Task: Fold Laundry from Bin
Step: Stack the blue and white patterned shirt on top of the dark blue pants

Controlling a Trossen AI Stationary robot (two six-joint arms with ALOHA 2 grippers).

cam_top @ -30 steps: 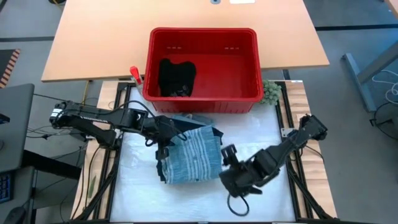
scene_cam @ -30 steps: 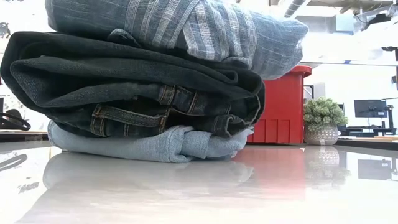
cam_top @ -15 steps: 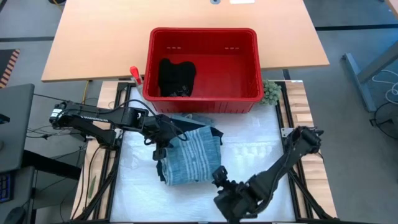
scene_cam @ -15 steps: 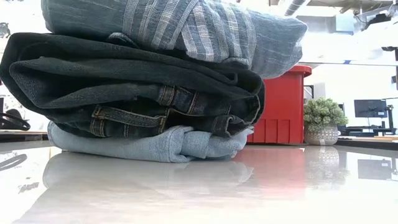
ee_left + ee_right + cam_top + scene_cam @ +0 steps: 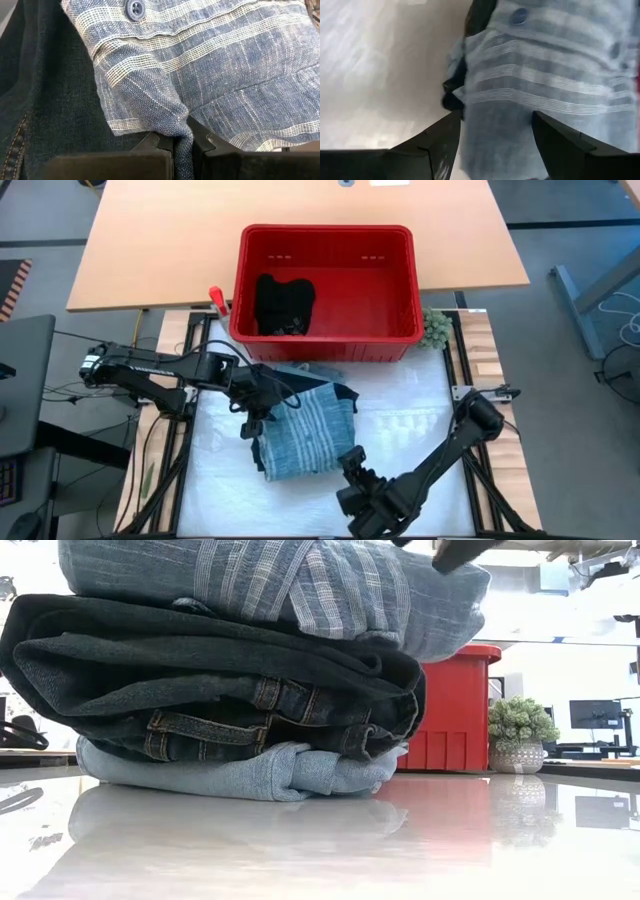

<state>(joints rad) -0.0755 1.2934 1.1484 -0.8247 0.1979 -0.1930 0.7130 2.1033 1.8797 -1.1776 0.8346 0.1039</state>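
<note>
White table (image 5: 420,420) carried folded stack: striped shirt (image 5: 305,435) atop denim jeans (image 5: 200,680), pale garment (image 5: 250,772) beneath; black laundry (image 5: 283,302) lay in red bin (image 5: 400,340) farther back. Cloth soft, limp, light; best pinched at folded edge. Left gripper (image 5: 182,145) clamped shirt's left fold. Right gripper (image 5: 495,130) stood wide at stack's near-right corner, empty.

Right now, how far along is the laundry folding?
Done: a stack of light blue garment, denim and striped shirt on the table. In hand: the left gripper pinches the striped shirt's fold; the right gripper hovers open at its near edge. Left: a black garment in the red bin.
</note>
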